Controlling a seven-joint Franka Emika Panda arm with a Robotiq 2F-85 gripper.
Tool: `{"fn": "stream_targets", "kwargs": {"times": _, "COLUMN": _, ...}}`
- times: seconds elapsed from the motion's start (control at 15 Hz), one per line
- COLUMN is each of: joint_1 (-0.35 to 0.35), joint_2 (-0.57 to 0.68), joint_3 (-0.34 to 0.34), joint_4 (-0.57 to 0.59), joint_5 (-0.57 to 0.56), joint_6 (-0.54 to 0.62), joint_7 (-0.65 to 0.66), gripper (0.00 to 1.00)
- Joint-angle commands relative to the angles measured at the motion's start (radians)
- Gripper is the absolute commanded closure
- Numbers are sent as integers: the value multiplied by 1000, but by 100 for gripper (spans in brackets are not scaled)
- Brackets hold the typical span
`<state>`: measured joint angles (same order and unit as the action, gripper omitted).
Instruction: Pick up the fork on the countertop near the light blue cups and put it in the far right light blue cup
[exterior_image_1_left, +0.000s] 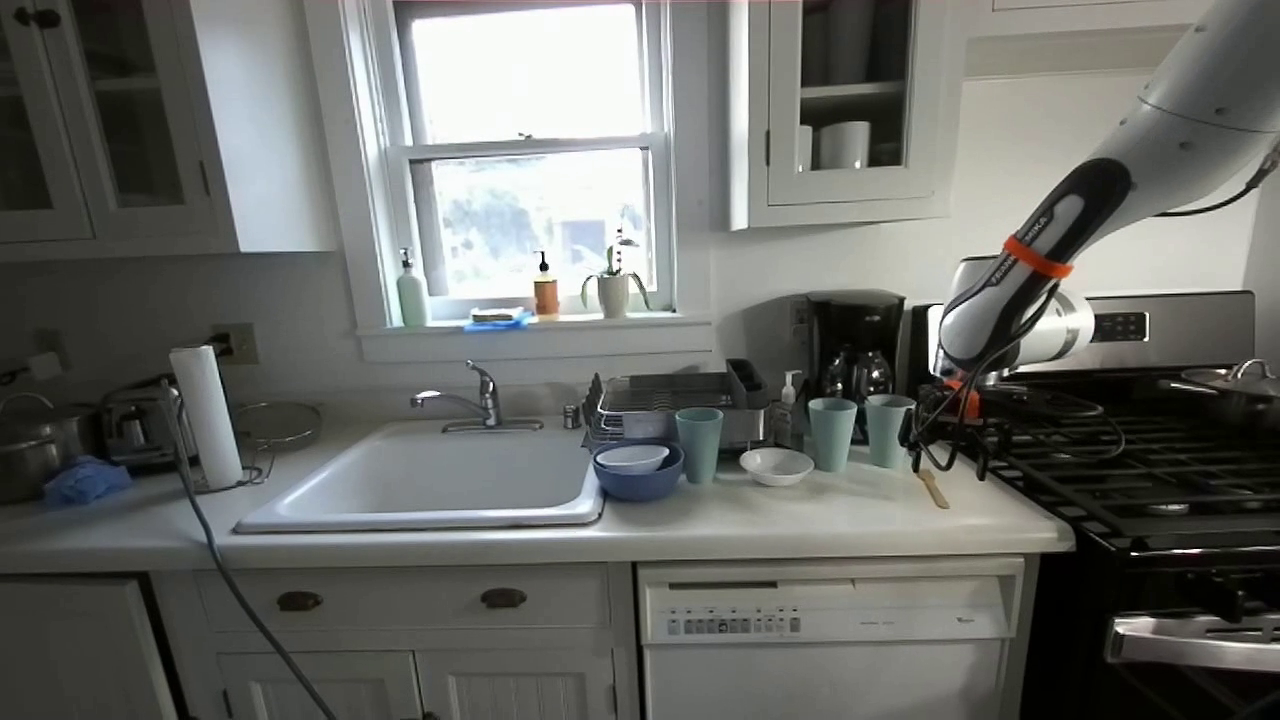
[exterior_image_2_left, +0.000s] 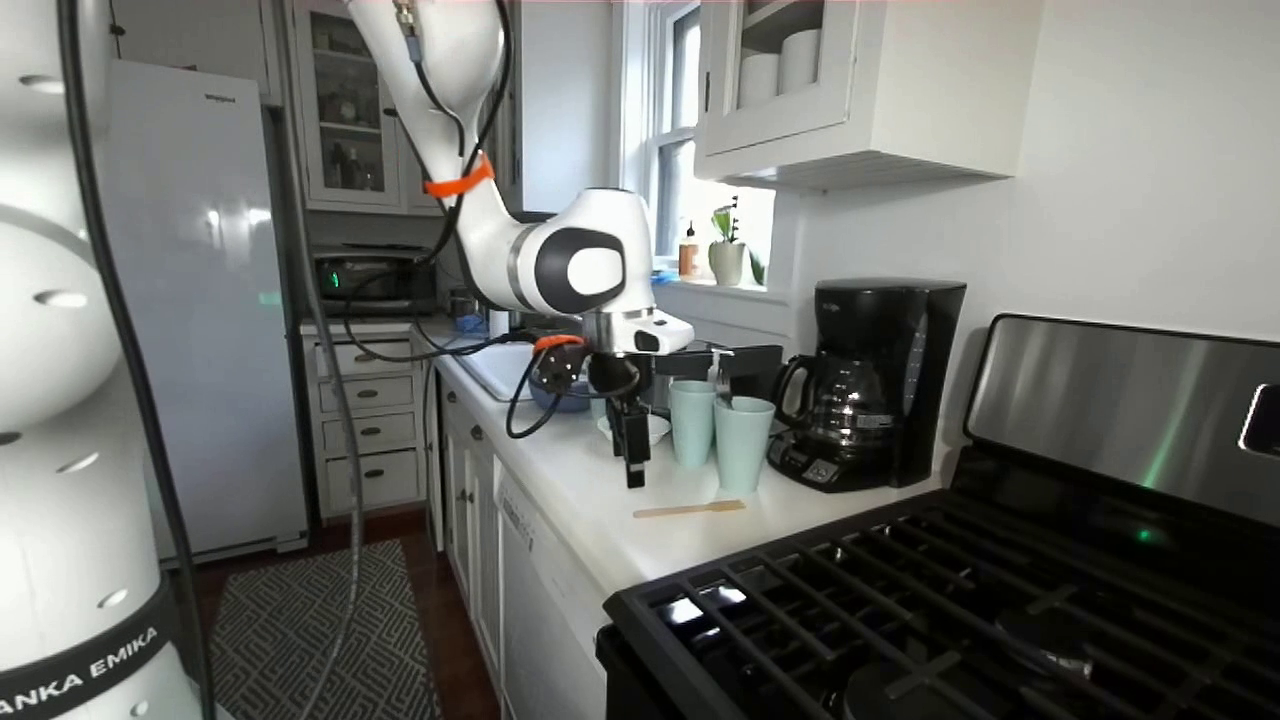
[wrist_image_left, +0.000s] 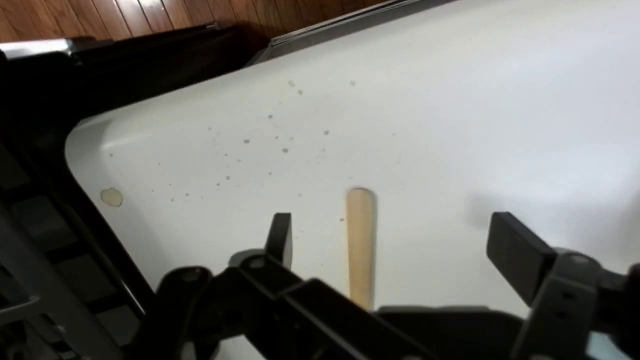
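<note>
Slender tan wooden-looking fork (wrist_image_left: 360, 240) lies on flat off-white counter (exterior_image_1_left: 780, 522), near rightmost plain pale blue-green cup (exterior_image_1_left: 887, 435). Black gripper (wrist_image_left: 392, 240) above, jaws apart, fork between them in wrist view. Best: centre jaws, lower straight, pinch fork crosswise, avoid brushing cup.

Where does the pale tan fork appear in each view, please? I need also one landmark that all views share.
In an exterior view: fork, lower right, just below the gripper.
In an exterior view: fork, lower middle, below the nearest light blue cup.
In the wrist view: fork, lower middle, its lower end hidden.
Shared landmark: the black stove.
</note>
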<state>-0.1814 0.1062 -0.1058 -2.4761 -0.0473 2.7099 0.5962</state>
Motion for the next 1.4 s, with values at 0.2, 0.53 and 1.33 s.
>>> {"fn": "stream_targets", "kwargs": {"times": 0.2, "joint_1": -15, "joint_2": 111, "joint_3": -29, "joint_4": 93, "joint_5": 210, "joint_6": 22, "joint_7": -263, "gripper": 0}}
{"fn": "stream_targets", "kwargs": {"times": 0.53, "joint_1": -4, "joint_2": 141, "joint_3": -43, "joint_4": 140, "joint_5": 258, "joint_6": -17, "joint_7": -303, "gripper": 0}}
{"fn": "stream_targets", "kwargs": {"times": 1.33, "joint_1": 21, "joint_2": 233, "joint_3": -75, "joint_4": 209, "joint_5": 233, "joint_6": -2, "joint_7": -250, "gripper": 30}}
